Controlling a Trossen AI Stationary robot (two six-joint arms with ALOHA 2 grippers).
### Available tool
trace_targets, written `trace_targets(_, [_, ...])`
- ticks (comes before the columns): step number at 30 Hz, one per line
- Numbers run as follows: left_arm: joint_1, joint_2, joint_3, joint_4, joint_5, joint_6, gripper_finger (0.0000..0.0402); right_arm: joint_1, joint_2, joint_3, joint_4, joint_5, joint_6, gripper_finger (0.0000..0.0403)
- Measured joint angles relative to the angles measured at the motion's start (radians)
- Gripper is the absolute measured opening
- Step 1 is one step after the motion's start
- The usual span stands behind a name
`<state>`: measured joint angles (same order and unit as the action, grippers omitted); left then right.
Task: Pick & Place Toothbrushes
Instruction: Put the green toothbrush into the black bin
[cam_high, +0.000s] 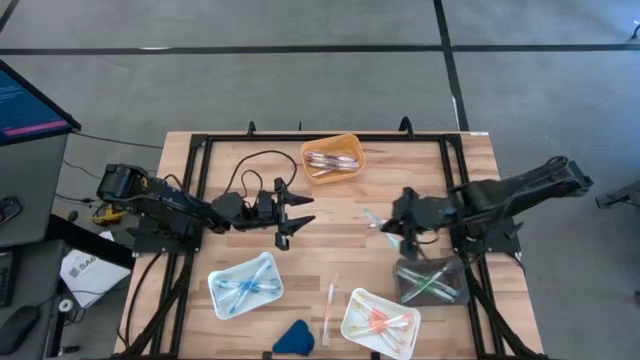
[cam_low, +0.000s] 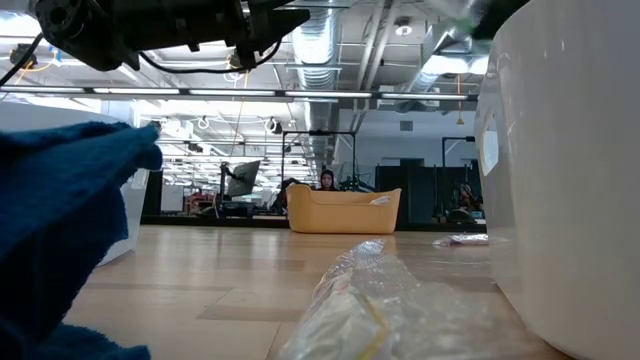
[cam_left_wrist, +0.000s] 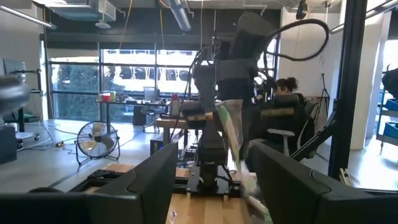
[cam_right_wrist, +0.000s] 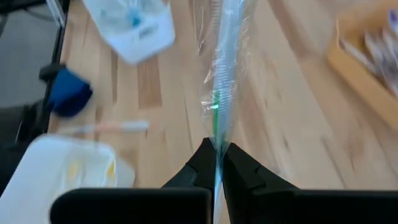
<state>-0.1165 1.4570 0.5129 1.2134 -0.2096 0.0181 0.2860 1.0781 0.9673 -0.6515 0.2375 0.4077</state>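
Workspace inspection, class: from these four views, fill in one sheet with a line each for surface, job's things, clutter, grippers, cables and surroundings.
Surface: wooden table inside a black frame.
Job's things: wrapped toothbrushes in the orange bin, the white tray with blue ones, the white tray with orange ones and the dark tray with green ones; one loose orange toothbrush on the table.
Clutter: dark-blue wedge at the near edge.
Grippers: left gripper open, empty, above the table; right gripper shut on a wrapped green toothbrush, held off the table.
Cables: black cable looping on the left arm.
Surroundings: grey floor, monitor; person seated far behind.
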Motion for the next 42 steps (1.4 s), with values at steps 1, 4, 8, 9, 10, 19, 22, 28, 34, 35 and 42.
trace_targets(1, [0.0,0.0,0.0,-0.002,0.0,0.0,0.0207,0.013,-0.023,0.007,-0.049,0.0,0.017,0.0006])
trace_targets(4, [0.0,0.0,0.0,-0.003,0.0,0.0,0.0205,0.062,-0.075,0.021,-0.181,0.001,0.082,0.0006])
trace_targets(8, [0.0,0.0,0.0,-0.003,-0.011,0.0,0.0202,0.146,-0.105,0.021,-0.298,0.005,0.23,0.0006])
trace_targets(9, [0.0,0.0,0.0,-0.003,-0.011,-0.001,0.0202,0.172,-0.103,0.021,-0.323,0.007,0.271,0.0006])
trace_targets(10, [0.0,0.0,0.0,-0.003,-0.012,-0.001,0.0202,0.201,-0.097,0.021,-0.349,0.01,0.316,0.0006])
trace_targets(19, [0.0,0.0,0.0,-0.01,-0.013,-0.027,0.0204,0.446,0.064,0.021,-0.416,0.01,0.492,0.0006])
trace_targets(22, [0.0,0.0,0.0,-0.01,-0.014,-0.034,0.0204,0.511,0.121,0.021,-0.442,-0.009,0.556,0.0006])
trace_targets(28, [0.0,0.0,0.0,-0.012,-0.016,-0.05,0.0204,0.611,0.192,0.021,-0.457,-0.027,0.623,0.0006])
trace_targets(34, [0.0,0.0,0.0,-0.012,-0.016,-0.05,0.0204,0.644,0.225,0.018,-0.458,-0.03,0.606,0.0006])
trace_targets(35, [0.0,0.0,0.0,-0.012,-0.016,-0.05,0.0204,0.643,0.226,0.012,-0.456,-0.03,0.607,0.0006])
trace_targets(42, [0.0,0.0,0.0,-0.012,-0.016,-0.05,0.0204,0.62,0.204,-0.133,-0.327,-0.142,0.653,0.0004])
